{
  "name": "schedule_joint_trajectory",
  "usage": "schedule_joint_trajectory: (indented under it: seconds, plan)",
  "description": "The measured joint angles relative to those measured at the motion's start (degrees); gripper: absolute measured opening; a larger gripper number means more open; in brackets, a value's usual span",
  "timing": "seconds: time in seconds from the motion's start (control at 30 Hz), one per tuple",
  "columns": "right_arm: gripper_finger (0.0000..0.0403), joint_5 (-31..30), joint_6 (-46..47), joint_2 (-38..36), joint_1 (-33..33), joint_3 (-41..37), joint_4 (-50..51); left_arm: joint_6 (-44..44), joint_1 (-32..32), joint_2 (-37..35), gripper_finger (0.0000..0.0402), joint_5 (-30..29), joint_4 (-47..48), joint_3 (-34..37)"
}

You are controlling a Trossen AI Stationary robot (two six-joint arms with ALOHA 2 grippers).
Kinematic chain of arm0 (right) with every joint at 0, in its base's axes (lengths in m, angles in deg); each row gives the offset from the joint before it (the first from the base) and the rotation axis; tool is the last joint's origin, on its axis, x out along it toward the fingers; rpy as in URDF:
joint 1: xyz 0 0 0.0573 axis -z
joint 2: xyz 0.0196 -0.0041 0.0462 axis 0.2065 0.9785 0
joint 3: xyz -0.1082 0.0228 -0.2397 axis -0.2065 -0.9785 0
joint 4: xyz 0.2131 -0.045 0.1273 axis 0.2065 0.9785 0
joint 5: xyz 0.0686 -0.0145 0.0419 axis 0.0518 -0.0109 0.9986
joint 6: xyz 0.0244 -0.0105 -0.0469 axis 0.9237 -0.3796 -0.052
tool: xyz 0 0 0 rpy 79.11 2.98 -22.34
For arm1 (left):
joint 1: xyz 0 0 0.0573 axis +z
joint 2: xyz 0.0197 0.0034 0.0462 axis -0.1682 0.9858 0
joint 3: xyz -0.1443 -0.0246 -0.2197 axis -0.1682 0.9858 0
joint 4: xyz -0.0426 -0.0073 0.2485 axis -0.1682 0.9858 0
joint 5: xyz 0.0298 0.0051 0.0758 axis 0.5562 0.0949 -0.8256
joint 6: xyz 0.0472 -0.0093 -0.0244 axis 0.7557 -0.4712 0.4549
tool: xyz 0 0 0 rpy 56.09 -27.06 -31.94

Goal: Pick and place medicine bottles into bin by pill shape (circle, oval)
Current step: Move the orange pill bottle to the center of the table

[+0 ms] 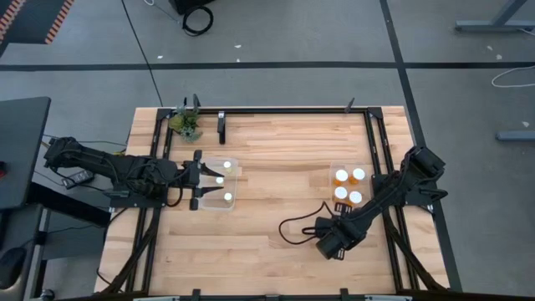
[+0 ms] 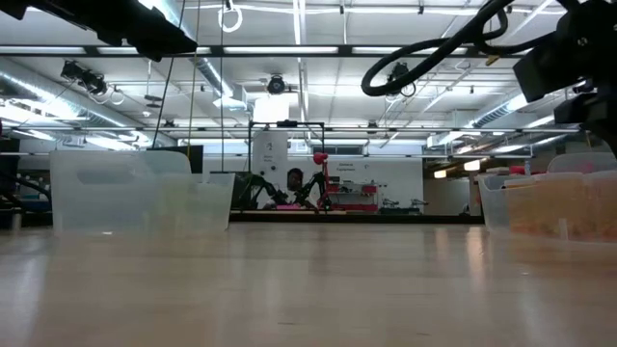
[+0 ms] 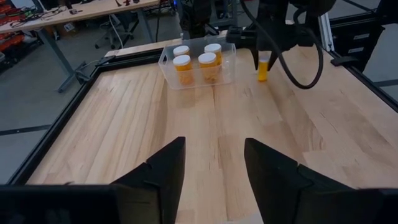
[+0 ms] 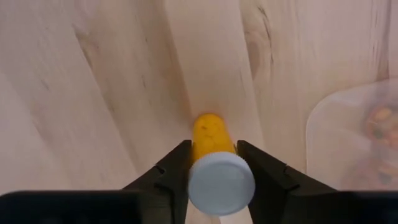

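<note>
Right now the right gripper hangs straight down over the table, just short of the bin on its side, its fingers closed against the cap of an amber bottle standing upright — a grip from above, likely so it lifts cleanly over the bin wall. Four bottles already sit in that bin. Opposite, the left gripper waits with fingers parted over its own bin — three white caps inside.
</note>
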Motion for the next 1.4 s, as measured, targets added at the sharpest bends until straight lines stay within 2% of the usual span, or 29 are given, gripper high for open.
schedule_joint_trajectory:
  seconds: [0.23, 0.6, 1.03, 1.4]
  plan:
    - [0.0121, 0.5, -2.5, 0.0, 2.5, 0.6, 0.0, 0.0, 0.0, 0.0, 0.0173, 0.0, 0.1, 0.0]
    - [0.0122, -2.5, -14.8, 0.0, 10.7, 4.3, -0.6, -1.5, 0.0, 0.0, 0.0172, 0.0, 3.0, 0.0]
    - [0.0122, -3.2, -32.4, 0.0, 23.0, 4.5, -11.3, -9.1, -0.1, 0.0, 0.0192, 1.5, 11.4, 0.0]
    - [0.0122, -4.4, -45.9, 0.0, 30.2, 4.5, -23.5, -9.6, -0.1, 0.0, 0.0187, 3.3, 11.5, 0.0]
